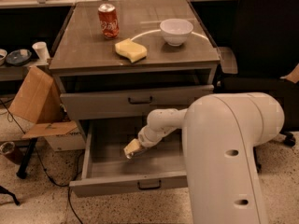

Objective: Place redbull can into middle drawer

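The middle drawer [100, 186] is pulled out, with its dark bar handle on the front panel nearest me. My gripper [131, 149] reaches down into the drawer from the right and hangs just above the drawer floor, left of centre. The redbull can does not show as a separate thing; it is hidden or out of view. The upper drawer [88, 103] is shut above it.
On the cabinet top stand a red cola can [108, 20], a yellow sponge [131, 50] and a white bowl [176, 31]. My big white arm housing [229, 162] fills the lower right. A cardboard box [35, 97] leans at the left, with cables on the floor.
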